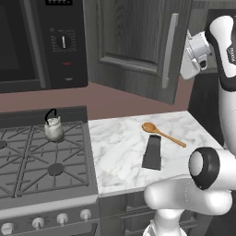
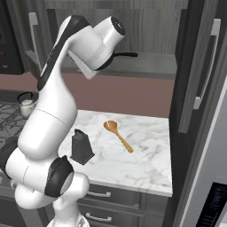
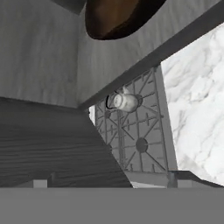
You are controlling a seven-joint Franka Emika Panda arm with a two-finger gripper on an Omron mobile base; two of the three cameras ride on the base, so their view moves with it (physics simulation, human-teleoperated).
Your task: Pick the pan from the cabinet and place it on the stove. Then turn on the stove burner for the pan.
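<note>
The pan (image 3: 118,17) is seen on the shelf inside the open cabinet (image 1: 133,41), its black handle (image 2: 126,54) projecting past the arm. It is judged rigid and fairly heavy, best pinched at the thin handle near the bowl. Whether the gripper's jaws are spread cannot be told.

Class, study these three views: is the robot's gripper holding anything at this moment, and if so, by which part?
It cannot be told. The pan lies on the cabinet shelf, its handle showing past the arm; no fingers are seen on it.
</note>
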